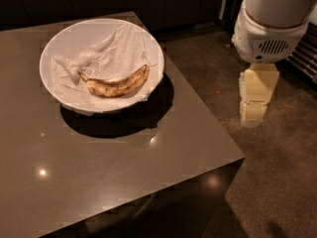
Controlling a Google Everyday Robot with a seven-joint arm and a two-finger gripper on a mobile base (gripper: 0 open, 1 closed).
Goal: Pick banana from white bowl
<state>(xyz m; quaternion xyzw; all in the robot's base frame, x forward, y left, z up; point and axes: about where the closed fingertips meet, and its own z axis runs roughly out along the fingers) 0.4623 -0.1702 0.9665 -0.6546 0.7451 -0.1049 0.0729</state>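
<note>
Here's the gripper [254, 114], hanging at three o'clock in the camera view, a cream-coloured block pointing straight down over the floor [277, 182]. It is off the table's right edge and well apart from everything on it. It shows as one stacked pale shape from this side, so whether it is apart or together I cannot tell. It holds nothing that I can see.

Just above it sits the arm's white housing [270, 46], round and bulky, with a small slotted vent on its face. The housing runs out of the top of the picture, so the rest of the arm is cut off.

Moving out towards nine o'clock, the grey-brown table [124, 172] fills the left and middle, glossy, with a few lamp glints on it. Its left side is cut off by the frame.

At ten o'clock on that table stands the white bowl [74, 36], throwing a heavy shadow towards five o'clock. Crumpled white lining [119, 48] covers much of its inside.

And there's the banana [118, 83], lying in the bowl on the lining, towards the bowl's five o'clock side. It curves upward at both ends, speckled brown, stem end at nine o'clock.

Behind the table, at twelve o'clock, it is too dark to make anything out.
</note>
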